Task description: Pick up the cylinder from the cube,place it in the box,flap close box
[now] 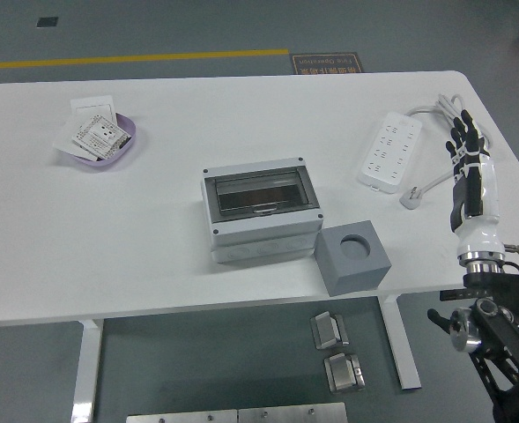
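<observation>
grey box (262, 211) sits near the middle of the white tabletop (153, 247), a light grey housing with a screw at each visible corner. its dark, see-through flap is down flat over the top, hinged side toward the far edge, with a small latch tab at the front centre. just beside its right front corner, touching or nearly so, stands the darker grey cube (353, 258), turned slightly askew, close to the tabletop's near edge. a round socket opens in the cube's top face and shows only dark hollow. no cylinder visible anywhere.
</observation>
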